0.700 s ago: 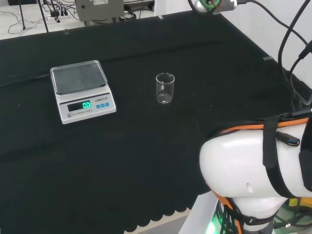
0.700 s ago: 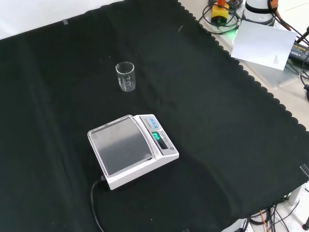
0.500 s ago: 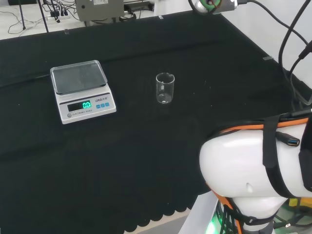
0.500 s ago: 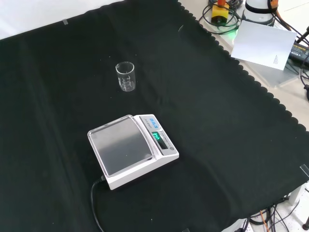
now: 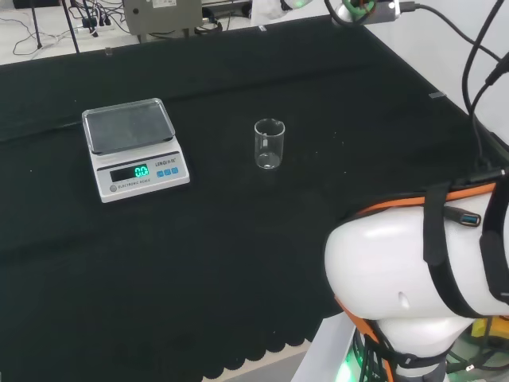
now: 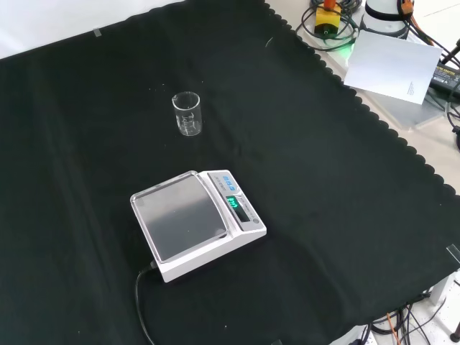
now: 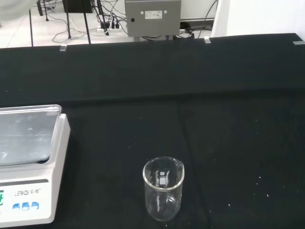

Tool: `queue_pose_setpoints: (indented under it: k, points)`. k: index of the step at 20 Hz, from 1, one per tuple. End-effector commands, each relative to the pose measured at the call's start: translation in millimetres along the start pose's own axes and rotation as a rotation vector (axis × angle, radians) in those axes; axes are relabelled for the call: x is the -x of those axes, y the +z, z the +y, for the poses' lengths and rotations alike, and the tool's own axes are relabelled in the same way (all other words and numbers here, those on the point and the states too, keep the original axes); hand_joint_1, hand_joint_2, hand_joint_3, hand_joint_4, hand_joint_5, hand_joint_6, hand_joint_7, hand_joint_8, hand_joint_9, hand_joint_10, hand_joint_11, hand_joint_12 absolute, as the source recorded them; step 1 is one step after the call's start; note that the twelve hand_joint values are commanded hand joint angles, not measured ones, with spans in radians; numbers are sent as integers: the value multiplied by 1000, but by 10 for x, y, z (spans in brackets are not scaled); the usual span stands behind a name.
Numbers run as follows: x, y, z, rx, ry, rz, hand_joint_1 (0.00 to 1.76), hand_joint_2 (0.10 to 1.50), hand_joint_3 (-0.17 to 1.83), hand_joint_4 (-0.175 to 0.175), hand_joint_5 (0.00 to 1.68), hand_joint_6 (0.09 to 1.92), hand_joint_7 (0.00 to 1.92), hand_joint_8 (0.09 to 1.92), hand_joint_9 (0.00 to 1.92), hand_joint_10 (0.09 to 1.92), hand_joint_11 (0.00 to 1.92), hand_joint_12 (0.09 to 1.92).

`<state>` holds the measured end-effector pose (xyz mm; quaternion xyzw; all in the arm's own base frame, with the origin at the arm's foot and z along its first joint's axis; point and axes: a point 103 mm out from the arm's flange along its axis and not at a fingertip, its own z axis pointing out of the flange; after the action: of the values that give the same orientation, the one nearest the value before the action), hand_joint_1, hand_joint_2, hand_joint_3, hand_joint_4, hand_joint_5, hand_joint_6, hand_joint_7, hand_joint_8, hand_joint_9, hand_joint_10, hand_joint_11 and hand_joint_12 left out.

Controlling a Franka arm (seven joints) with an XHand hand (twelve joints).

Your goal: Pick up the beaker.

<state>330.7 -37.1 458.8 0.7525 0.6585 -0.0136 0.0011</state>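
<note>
A small clear glass beaker (image 5: pixel 270 145) stands upright and empty on the black cloth, near the bench's middle. In the front view the beaker (image 6: pixel 187 113) sits behind the scale, toward the top left. The wrist view looks down on the beaker (image 7: pixel 163 189) from a short way off, its spout toward the camera's right. Nothing touches it.
A white digital scale (image 5: pixel 135 149) with a lit green display stands left of the beaker in the head view and nearer the camera as the scale (image 6: pixel 195 221) in the front view. The arm's white link (image 5: pixel 413 286) fills the head view's lower right. A grey box (image 7: pixel 152 17) stands beyond the cloth's far edge.
The arm's links in the head view have shifted slightly, and the part at the top edge has moved right. The beaker and the scale stand where they were.
</note>
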Motion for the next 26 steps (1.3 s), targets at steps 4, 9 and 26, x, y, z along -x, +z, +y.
queue_pose_setpoints:
  k: [4, 9, 26]
  points:
    - [-1809, 906, 661, -19, -158, -60, 593, 693, 194, 22, 17, 87, 0, 567, 84, 843, 0, 1147]
    - [-1797, 1425, 891, -82, -165, -63, 601, 704, 171, 23, 10, 87, 0, 452, 58, 843, 0, 1106]
    - [-689, 2551, 1173, -236, 18, 1, 623, 716, 147, 29, 0, 87, 0, 363, 35, 838, 0, 1046]
